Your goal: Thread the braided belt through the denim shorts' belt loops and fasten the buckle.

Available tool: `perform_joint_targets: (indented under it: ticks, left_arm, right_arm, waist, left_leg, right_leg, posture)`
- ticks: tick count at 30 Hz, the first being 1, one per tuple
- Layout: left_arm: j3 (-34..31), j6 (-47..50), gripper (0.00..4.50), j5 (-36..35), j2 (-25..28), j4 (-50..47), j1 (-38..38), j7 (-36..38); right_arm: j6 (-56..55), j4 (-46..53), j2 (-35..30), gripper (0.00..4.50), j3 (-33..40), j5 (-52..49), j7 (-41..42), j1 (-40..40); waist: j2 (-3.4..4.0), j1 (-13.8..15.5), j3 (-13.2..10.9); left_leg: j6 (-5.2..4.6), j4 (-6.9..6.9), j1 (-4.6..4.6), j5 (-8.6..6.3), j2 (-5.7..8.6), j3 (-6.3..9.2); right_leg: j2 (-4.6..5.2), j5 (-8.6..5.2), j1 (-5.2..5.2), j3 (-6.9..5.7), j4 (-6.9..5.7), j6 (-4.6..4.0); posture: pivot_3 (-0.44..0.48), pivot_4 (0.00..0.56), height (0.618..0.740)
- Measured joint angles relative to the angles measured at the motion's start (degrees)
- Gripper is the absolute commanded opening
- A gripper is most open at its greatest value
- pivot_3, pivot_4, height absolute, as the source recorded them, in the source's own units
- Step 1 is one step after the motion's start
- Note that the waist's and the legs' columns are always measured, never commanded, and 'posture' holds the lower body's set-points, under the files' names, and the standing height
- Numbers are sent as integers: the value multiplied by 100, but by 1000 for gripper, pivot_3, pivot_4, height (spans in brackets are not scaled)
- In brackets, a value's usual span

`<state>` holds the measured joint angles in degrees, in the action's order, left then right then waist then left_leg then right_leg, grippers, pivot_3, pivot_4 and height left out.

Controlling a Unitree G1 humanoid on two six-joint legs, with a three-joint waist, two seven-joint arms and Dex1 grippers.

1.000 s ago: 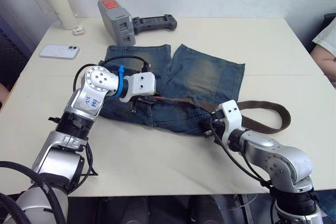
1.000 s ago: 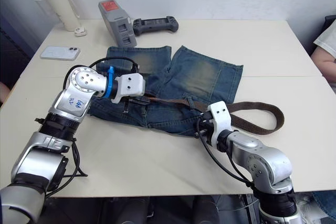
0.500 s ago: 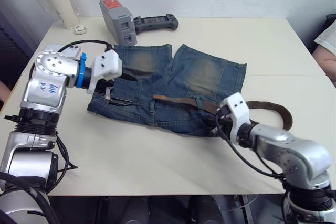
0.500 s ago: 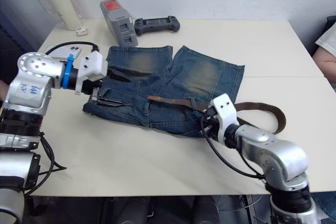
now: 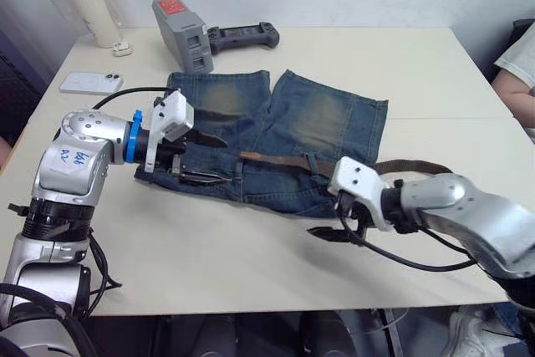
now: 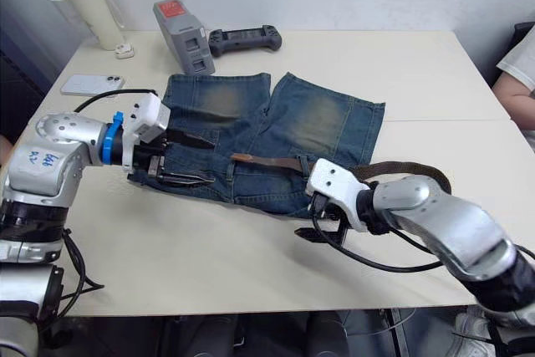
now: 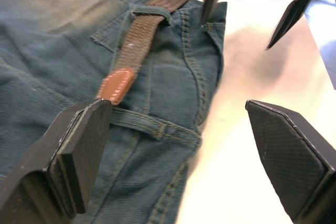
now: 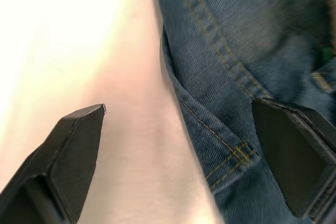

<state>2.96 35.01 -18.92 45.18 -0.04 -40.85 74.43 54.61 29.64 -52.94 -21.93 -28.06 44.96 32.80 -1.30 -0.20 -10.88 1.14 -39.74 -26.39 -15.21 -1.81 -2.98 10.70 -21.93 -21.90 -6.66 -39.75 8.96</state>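
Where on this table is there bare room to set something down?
Bare table lies beyond the denim shorts on the far right, and along the near edge between both arms. The far-left corner is crowded: bottle, phone, grey box, controller.

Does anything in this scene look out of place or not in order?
Yes. The braided belt is only partly threaded: its tip lies loose on the denim shorts, short of the next belt loop, while the rest trails off onto the table.

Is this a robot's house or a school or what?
Probably a lab or workroom, not a home. The denim shorts lie on a plain cream table by a bare white wall, and a grey battery pack, a black handheld controller and a phone sit nearby.
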Motion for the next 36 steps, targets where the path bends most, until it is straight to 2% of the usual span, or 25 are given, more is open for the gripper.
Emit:
perform_joint_targets:
  ticks: [4, 7, 8, 10, 13, 15, 16, 18, 21, 24, 32, 33, 36]
  left_arm:
    - [-28, 307, 4500, -213, 51, -325, 175, -128]
    - [-68, 394, 4500, -318, 122, -485, 302, -199]
    - [-68, 415, 4500, -339, 124, -520, 344, -226]
    - [-68, 444, 4500, -371, 123, -601, 363, -268]
    - [-68, 446, 4500, -418, 123, -628, 363, -330]
    - [-67, 447, 4500, -434, 123, -627, 364, -358]
    - [-66, 447, 4500, -441, 122, -625, 364, -363]
    - [-56, 445, 4500, -462, 111, -626, 361, -362]
    - [-31, 431, 4500, -464, 115, -596, 363, -355]
    - [46, 393, 4500, -463, 93, -585, 359, -349]
    - [269, 374, 4500, -470, -88, -581, 346, -314]
    - [304, 369, 4500, -476, -185, -580, 310, -313]
    - [416, 368, 4500, -492, -280, -581, 288, -308]
  right_arm:
    - [-393, -611, 479, 4465, -474, 584, 98, 206]
    - [-604, -1066, 745, 4465, -540, 861, 156, 328]
    - [-669, -1191, 776, 4239, -539, 931, 187, 353]
    - [-735, -1320, 802, 3660, -523, 1047, 225, 373]
    - [-877, -1419, 735, 2077, -446, 1199, 364, 354]
    - [-1083, -1390, 574, 1205, -442, 1281, 544, 261]
    - [-1223, -1377, 479, 566, -440, 1345, 637, 213]
    - [-1608, -1300, 146, 101, -426, 1502, 846, 85]
    - [-2378, -1328, -676, 101, -204, 1758, 1269, -272]
    - [-3346, -1779, -1140, 101, 96, 2065, 1550, -557]
    - [-5734, -3337, -1224, 101, 435, 2791, 1546, -684]
    - [-6268, -3761, -1220, 101, 445, 2964, 1518, -600]
    - [-6874, -4270, -1222, 101, 523, 3151, 1491, -537]
  waist:
    - [0, 1, 0]
    - [0, 3, 0]
    - [0, 4, 0]
    - [0, 4, 0]
    - [-1, 26, 1]
    - [-2, 38, 1]
    - [-2, 37, 1]
    - [-2, 52, 1]
    - [-2, 128, 1]
    - [-2, 136, 1]
    - [-2, 121, 1]
    - [-2, 127, 1]
    - [-2, 133, 1]
  left_leg:
    - [2, -2, 1, 1, 0, 2]
    - [2, -2, 5, 1, 0, 2]
    - [2, -3, 8, 1, 0, 3]
    - [2, -7, 8, 1, 0, 3]
    - [3, -10, 11, -1, 1, 5]
    - [4, -13, 10, -4, 2, 6]
    - [3, -14, 10, -4, 2, 5]
    - [3, -14, 8, -4, 3, 5]
    - [-1, -18, 7, -12, 5, 1]
    - [-2, -21, 9, -14, 3, -1]
    - [-1, -25, 9, -13, 2, -1]
    - [-1, -29, 8, -13, 2, -1]
    - [-1, -29, 8, -14, 2, 1]
  right_leg:
    - [0, 0, 3, -2, -1, 0]
    - [0, 0, 7, -3, -1, 0]
    - [0, 0, 10, -3, -1, 0]
    - [0, 0, 13, -3, -2, 0]
    - [1, 0, 22, -5, 0, 0]
    - [1, 0, 24, -5, 3, 0]
    - [1, 0, 24, -5, 3, 0]
    - [2, 0, 24, -5, 3, 0]
    - [3, 0, 24, -4, 13, 1]
    - [3, 0, 26, -3, 12, 1]
    - [3, 0, 27, -3, 9, 1]
    - [3, 0, 29, -3, 10, 1]
    - [3, 0, 31, -4, 10, 1]
  posture:
    - [0, 150, 664]
    - [0, 150, 664]
    - [0, 150, 664]
    - [0, 150, 664]
    - [0, 150, 664]
    - [0, 150, 664]
    - [0, 150, 664]
    - [0, 150, 664]
    - [0, 150, 664]
    - [0, 150, 664]
    - [0, 150, 664]
    - [0, 150, 664]
    - [0, 150, 664]
